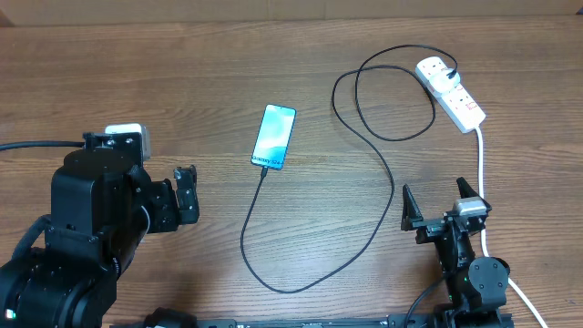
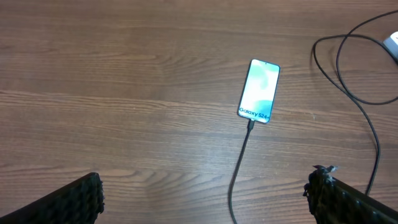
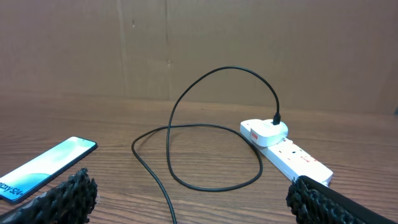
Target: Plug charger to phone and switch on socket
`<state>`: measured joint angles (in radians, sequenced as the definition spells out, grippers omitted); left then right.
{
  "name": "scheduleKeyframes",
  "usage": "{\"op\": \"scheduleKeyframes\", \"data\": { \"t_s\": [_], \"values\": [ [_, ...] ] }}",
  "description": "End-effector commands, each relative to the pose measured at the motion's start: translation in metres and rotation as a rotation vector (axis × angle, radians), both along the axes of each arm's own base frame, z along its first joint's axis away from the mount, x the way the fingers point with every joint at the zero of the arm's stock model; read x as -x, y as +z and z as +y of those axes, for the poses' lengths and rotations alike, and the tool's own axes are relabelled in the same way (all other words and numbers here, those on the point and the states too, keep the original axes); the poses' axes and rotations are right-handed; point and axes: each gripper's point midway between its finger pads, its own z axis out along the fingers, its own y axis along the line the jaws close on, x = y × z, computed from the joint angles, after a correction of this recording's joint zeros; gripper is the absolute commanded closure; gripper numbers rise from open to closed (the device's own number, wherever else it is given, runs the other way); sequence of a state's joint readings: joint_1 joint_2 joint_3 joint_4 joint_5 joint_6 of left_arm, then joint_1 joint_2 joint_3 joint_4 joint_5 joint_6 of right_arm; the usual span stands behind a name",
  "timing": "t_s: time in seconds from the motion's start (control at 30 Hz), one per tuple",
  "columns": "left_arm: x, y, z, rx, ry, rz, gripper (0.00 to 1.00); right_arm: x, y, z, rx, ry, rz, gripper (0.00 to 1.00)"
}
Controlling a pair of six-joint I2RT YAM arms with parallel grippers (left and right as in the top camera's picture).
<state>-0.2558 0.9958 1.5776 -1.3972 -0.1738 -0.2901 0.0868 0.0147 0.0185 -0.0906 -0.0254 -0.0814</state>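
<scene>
At the middle of the tabletop (image 1: 182, 73) the phone (image 1: 274, 137) lies with the charger (image 2: 240, 158) apparently seated in its lower edge, other end in the socket (image 1: 453, 91) far right; left pincer (image 1: 189, 194) and right pincer (image 1: 439, 202) hang spread and empty, so switching on looks next.

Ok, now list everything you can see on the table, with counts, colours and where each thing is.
phone: one, turquoise screen with dark rim, lying flat mid-table.
charger: one, thin black cable, loops from the phone's lower end to its plug on the socket.
socket: one, white strip with red mark, upper right in the overhead view.
cord: one, thick white, runs from the socket toward the right arm.
table: one, brown wood, under everything.
left gripper: one, black, open, left of the phone.
right gripper: one, black, open, near the cord.
</scene>
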Motion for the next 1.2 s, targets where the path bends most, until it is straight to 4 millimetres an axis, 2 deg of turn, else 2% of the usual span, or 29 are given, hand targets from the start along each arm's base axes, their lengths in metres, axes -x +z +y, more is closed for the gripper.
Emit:
{"op": "scheduleKeyframes", "data": {
  "t_s": [0.0, 0.17, 0.3, 0.37, 0.53, 0.73, 0.97, 1.17],
  "values": [
    [0.001, -0.001, -0.004, 0.018, -0.006, 0.006, 0.0, 0.0, -0.001, 0.0, -0.006, -0.003, -0.007, 0.0],
    [-0.002, -0.021, -0.008, 0.029, -0.03, 0.018, 0.01, 0.0, -0.001, 0.0, -0.006, -0.003, -0.007, 0.0],
    [-0.002, -0.056, 0.002, 0.02, -0.002, 0.013, 0.0, 0.0, -0.001, 0.0, -0.006, -0.003, -0.007, 0.0],
    [-0.003, -0.074, -0.001, 0.013, -0.076, -0.036, 0.01, 0.0, -0.001, 0.0, -0.006, -0.003, -0.007, 0.0],
    [-0.01, -0.09, -0.011, -0.049, -0.237, -0.21, 0.0, 0.0, -0.001, 0.0, -0.006, -0.003, -0.007, 0.0],
    [-0.006, -0.116, 0.002, -0.055, -0.184, -0.32, 0.0, 0.0, -0.001, 0.0, -0.006, -0.003, -0.007, 0.0],
    [-0.003, -0.132, 0.015, -0.049, -0.124, -0.456, 0.0, 0.0, -0.001, 0.0, -0.006, -0.003, -0.007, 0.0],
    [-0.01, -0.15, 0.015, -0.052, -0.126, -0.536, 0.0, 0.0, -0.001, 0.0, -0.006, -0.003, -0.007, 0.0]
  ]
}}
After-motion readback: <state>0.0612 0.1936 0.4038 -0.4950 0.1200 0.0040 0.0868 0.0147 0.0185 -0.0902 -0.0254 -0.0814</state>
